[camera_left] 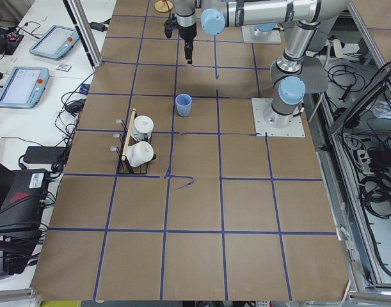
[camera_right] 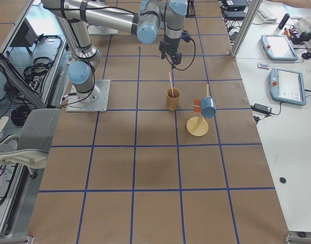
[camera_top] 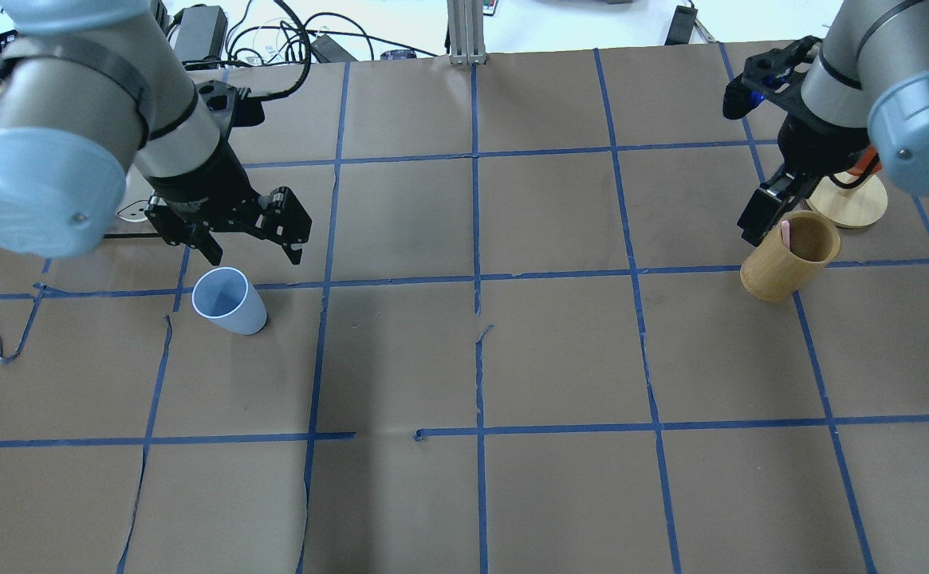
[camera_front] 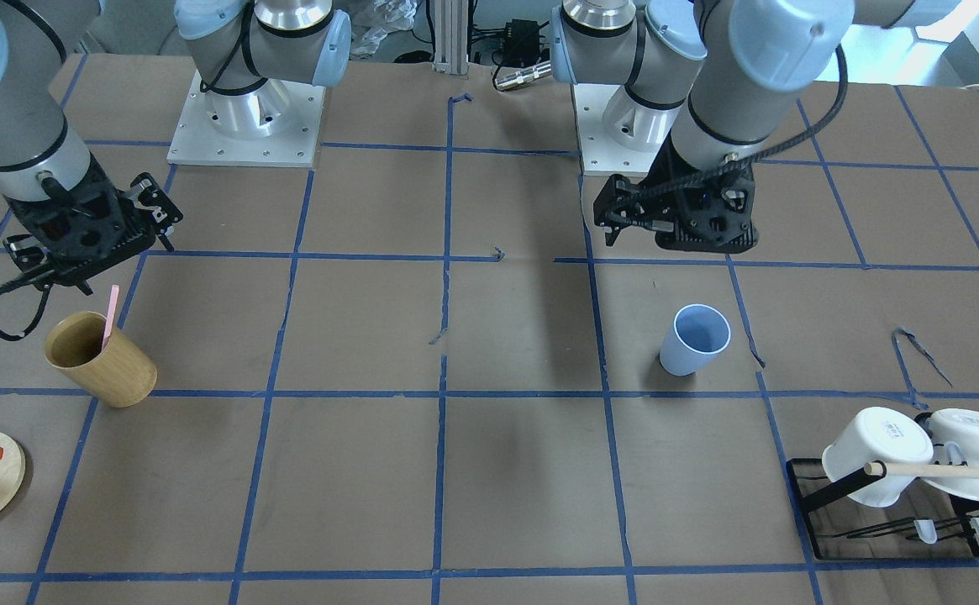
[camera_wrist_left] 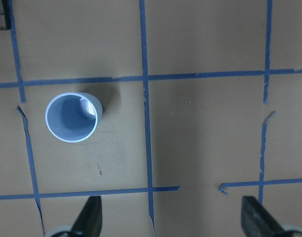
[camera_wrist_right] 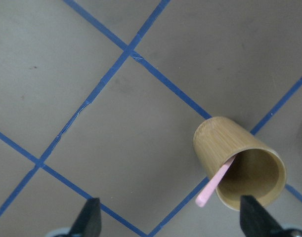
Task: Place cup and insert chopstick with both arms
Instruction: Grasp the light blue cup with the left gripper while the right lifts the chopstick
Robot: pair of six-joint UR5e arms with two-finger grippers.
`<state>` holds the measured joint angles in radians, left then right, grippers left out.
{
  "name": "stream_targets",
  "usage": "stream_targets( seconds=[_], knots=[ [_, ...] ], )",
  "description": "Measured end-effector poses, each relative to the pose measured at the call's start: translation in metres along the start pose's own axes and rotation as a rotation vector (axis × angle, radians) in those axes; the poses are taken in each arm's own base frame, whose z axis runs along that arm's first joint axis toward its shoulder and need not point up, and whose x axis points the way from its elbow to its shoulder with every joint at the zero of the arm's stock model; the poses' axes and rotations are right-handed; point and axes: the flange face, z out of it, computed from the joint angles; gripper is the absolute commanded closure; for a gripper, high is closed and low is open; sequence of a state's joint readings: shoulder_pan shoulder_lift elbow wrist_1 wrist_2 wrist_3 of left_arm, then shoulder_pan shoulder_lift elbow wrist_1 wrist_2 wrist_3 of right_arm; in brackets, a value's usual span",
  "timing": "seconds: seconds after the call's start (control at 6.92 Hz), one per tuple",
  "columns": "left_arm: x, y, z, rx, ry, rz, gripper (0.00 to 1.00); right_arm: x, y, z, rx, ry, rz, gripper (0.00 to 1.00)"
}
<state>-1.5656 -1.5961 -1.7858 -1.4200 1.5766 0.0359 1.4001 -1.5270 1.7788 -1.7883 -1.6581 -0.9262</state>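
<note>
Both hands spread apart, left hand (camera_wrist_left: 171, 219) near upright cup (camera_wrist_left: 71, 117), right hand (camera_wrist_right: 170, 219) over chopstick (camera_wrist_right: 215, 185) in wooden cup (camera_wrist_right: 216, 143).

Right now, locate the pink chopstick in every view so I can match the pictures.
Front-facing: the chopstick is at far left, standing in the tan wooden cup.
Overhead: at far right, inside that cup.
Exterior left: cannot be made out.
Exterior right: upper centre, rising from the cup.
Left wrist: not in view.
Right wrist: lower right, leaning over the cup's rim.
Shared landmark: the tan wooden cup.
</note>
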Motion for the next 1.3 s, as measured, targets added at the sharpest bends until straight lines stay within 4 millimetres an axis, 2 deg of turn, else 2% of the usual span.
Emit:
stream_targets(
  seconds=[0.14, 0.29, 0.43, 0.58, 0.72, 0.87, 1.01, 1.3],
  knots=[
    [-0.013, -0.008, 0.035, 0.024, -0.032, 0.010, 0.10, -0.003, 0.002, 0.019, 0.004, 0.014, -0.101, 0.00],
    [-0.033, -0.019, 0.060, 0.040, -0.046, 0.030, 0.10, -0.004, 0.002, 0.028, 0.001, 0.031, -0.204, 0.00],
    [-0.049, -0.029, 0.079, 0.037, -0.048, 0.036, 0.09, -0.002, 0.004, 0.033, -0.022, 0.058, -0.347, 0.00],
    [-0.057, -0.036, 0.095, 0.021, -0.047, 0.033, 0.09, 0.003, 0.006, 0.035, -0.059, 0.097, -0.498, 0.00],
    [-0.061, -0.039, 0.108, -0.001, -0.045, 0.026, 0.21, 0.008, 0.006, 0.037, -0.084, 0.139, -0.627, 0.00],
    [-0.063, -0.039, 0.118, -0.023, -0.041, 0.009, 0.64, 0.010, 0.006, 0.044, -0.099, 0.159, -0.707, 0.19],
    [-0.062, -0.038, 0.127, -0.044, -0.034, -0.007, 1.00, 0.009, 0.007, 0.048, -0.105, 0.164, -0.740, 0.45],
    [-0.063, -0.037, 0.136, -0.058, -0.033, -0.015, 1.00, 0.009, 0.006, 0.049, -0.101, 0.166, -0.759, 0.79]
  ],
)
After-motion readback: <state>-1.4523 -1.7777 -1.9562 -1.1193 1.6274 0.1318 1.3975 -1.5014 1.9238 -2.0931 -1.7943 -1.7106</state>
